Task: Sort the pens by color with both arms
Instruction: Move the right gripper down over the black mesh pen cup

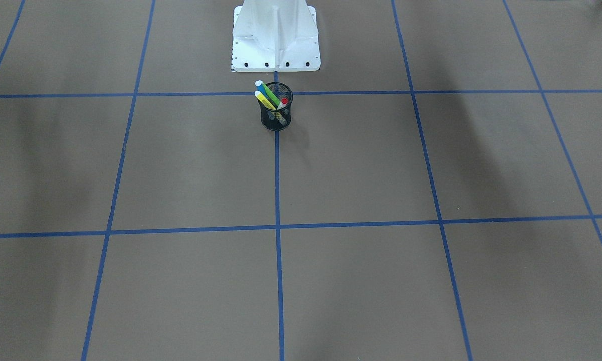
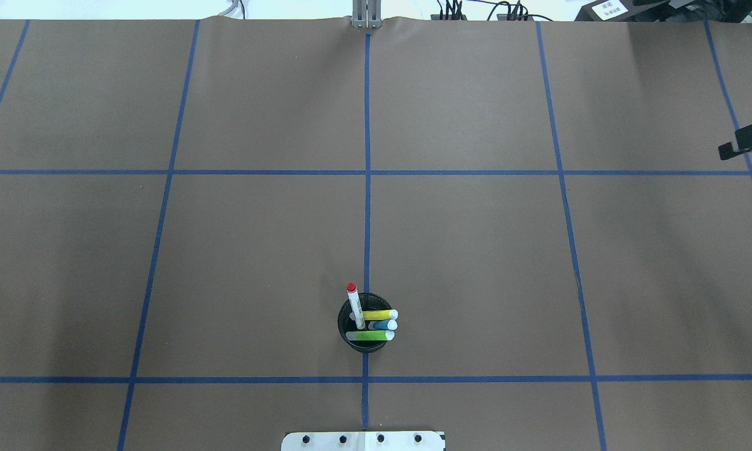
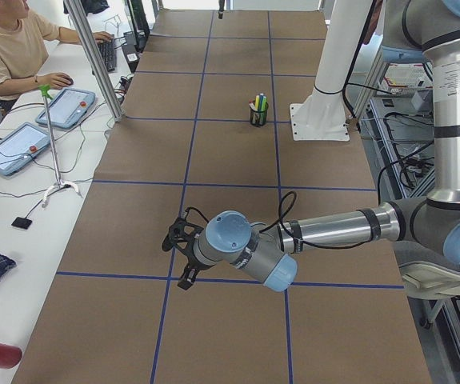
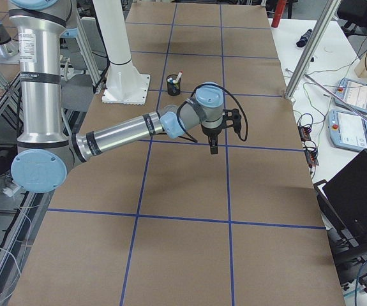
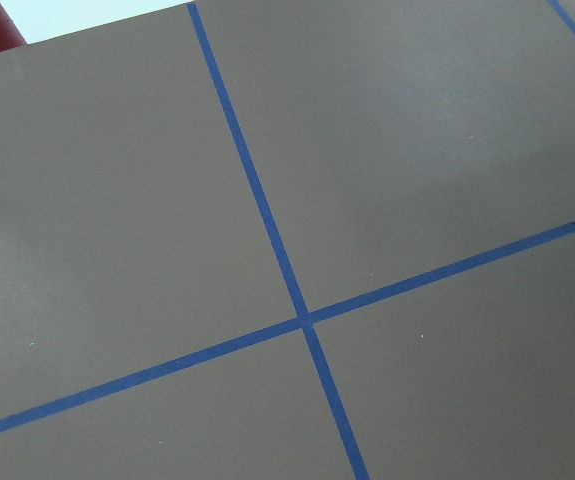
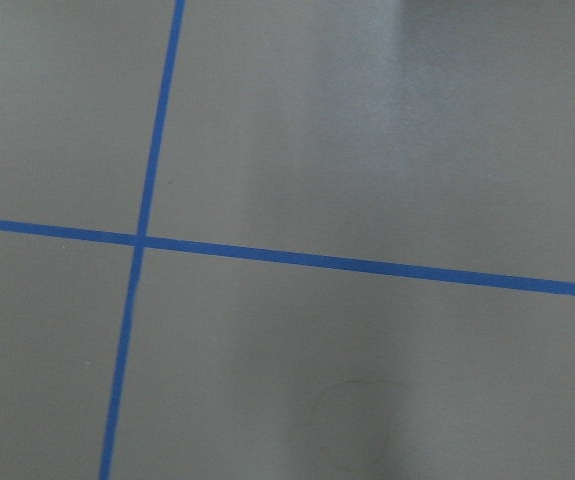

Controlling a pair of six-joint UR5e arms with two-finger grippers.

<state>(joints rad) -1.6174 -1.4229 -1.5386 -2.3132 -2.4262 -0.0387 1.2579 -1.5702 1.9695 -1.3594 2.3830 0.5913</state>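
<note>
Robotics lab — gridded table point(image 2: 476, 250), teach pendants point(image 3: 66, 108)

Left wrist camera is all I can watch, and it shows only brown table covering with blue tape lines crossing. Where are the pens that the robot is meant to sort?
Observer: They all stand in a black mesh cup on the centre tape line, just in front of the white pedestal base.
Visitor: Which colours are there?
Observer: Four: a red-capped white pen, a yellow highlighter, a blue pen and a green highlighter.
Visitor: Are the arms near them?
Observer: No. The left gripper hangs over one end of the table, the right gripper towards the other, both well away from the cup. I cannot tell whether either is open.
</note>
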